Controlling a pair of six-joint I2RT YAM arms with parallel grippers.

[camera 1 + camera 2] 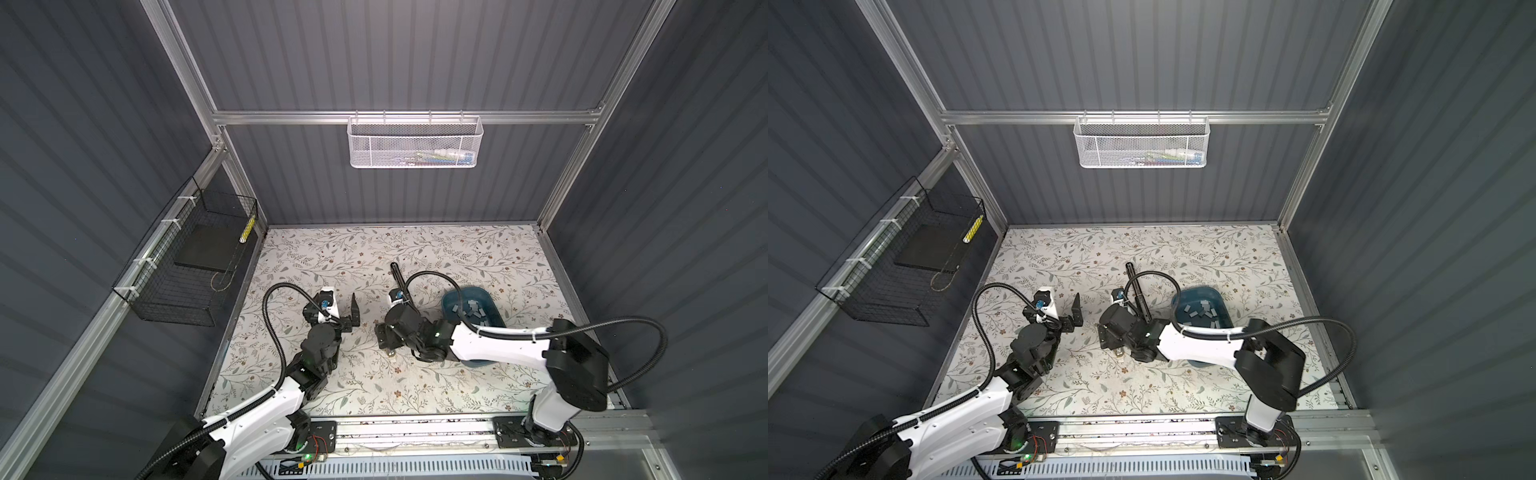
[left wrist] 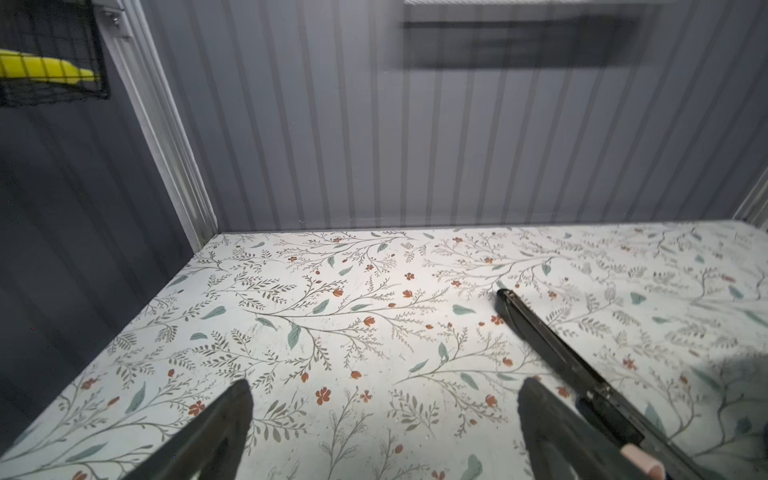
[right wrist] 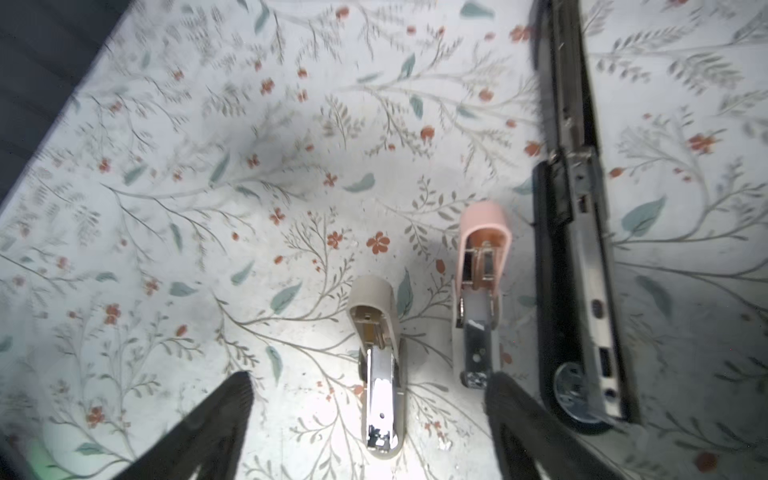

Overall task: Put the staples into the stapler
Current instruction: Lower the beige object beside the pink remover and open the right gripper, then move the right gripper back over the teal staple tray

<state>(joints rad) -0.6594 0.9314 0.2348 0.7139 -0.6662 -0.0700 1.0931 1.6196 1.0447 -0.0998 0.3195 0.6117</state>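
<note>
Several small grey staples (image 1: 473, 311) (image 1: 1202, 311) lie in a teal tub (image 1: 448, 303) (image 1: 1177, 305) at the right. In the right wrist view, a small beige stapler (image 3: 380, 374) and a small pink stapler (image 3: 482, 282) lie hinged open on the table, metal channels up. A long black stapler (image 3: 577, 249) (image 1: 400, 282) (image 2: 552, 345) lies open beside them. My right gripper (image 3: 370, 380) (image 1: 383, 337) points down, open, its fingers well above the table. My left gripper (image 2: 386, 388) (image 1: 353, 315) hovers open and empty, left of the black stapler.
A black wire basket (image 1: 187, 266) is fixed to the left wall and a white mesh basket (image 1: 415, 141) hangs on the back wall. The right forearm (image 1: 498, 343) crosses over the tub's near end. The floral table (image 1: 415, 249) runs to the walls.
</note>
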